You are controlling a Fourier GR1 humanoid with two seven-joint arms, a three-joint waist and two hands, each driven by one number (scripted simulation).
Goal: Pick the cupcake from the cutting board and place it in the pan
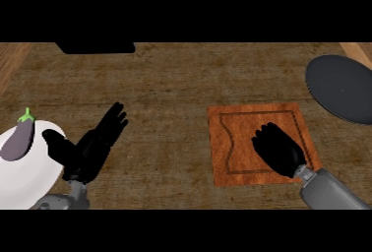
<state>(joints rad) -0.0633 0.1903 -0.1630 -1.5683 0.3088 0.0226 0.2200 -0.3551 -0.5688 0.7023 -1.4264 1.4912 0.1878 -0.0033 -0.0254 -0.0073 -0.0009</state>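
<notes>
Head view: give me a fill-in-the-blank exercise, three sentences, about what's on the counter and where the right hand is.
1. The eggplant lies on a white ____.
2. The right hand shows over the brown ____.
3. The pan sits at the view's upper ____ edge.

Missing words: plate; cutting board; right.

Reddish-brown grained cutting board [240, 129], dark grey pan [341, 88], green-stemmed purple eggplant [17, 141], white plate [30, 178], mottled brown counter [181, 78].
</notes>
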